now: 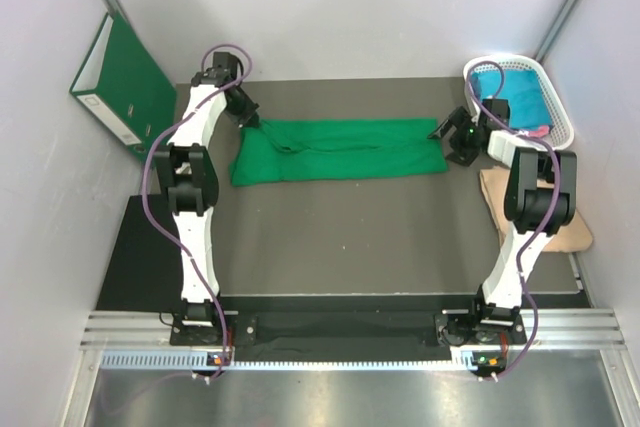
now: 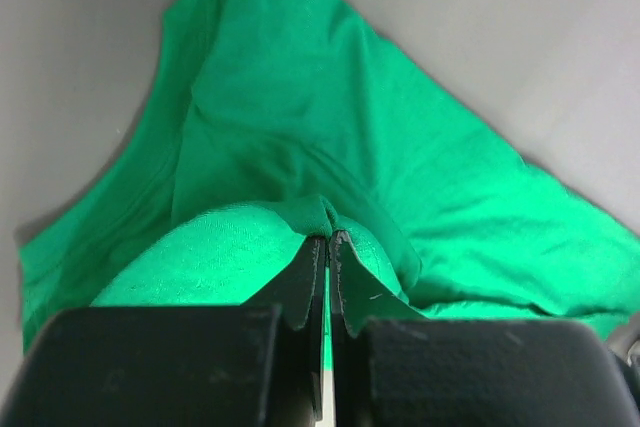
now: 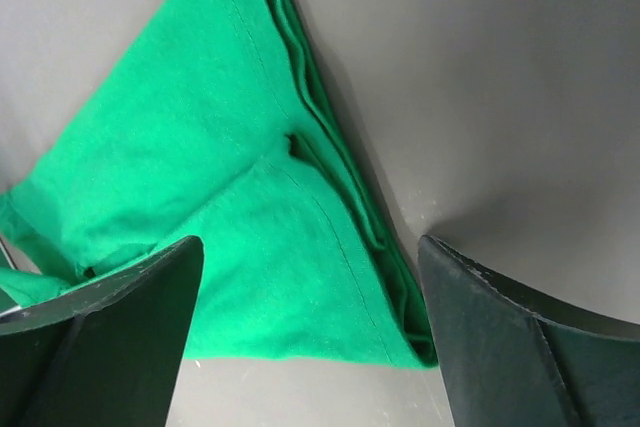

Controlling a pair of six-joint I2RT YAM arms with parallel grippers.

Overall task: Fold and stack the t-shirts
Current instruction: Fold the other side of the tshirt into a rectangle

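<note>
The bright green t-shirt [image 1: 340,147] lies on the far middle of the grey tabletop [image 1: 350,237], folded into a long, low band that runs left to right, with its left end bunched and slightly wider than the right. From above, the left gripper [image 1: 250,119] sits at the band's left end and the right gripper [image 1: 445,132] at its right end, but this view is too small to show how either pair of jaws stands. The left wrist view settles it for that side: the left gripper [image 2: 328,242] is closed tight on a small ridge of green cloth, which puckers up between the fingertips, and the rest of the shirt [image 2: 300,117] spreads away in soft creases. The right wrist view shows the right gripper [image 3: 310,247] spread wide, holding nothing, with its two dark fingers [image 3: 120,327] on either side of the shirt's corner [image 3: 230,197]. There the stacked layered edges and a line of stitching are plain. Only the overhead view takes in the surroundings: a white basket [image 1: 510,59] at the far right holding a teal t-shirt [image 1: 515,92] and a bit of pink cloth [image 1: 538,131], and a dark green binder [image 1: 120,87] leaning against the left wall.
</note>
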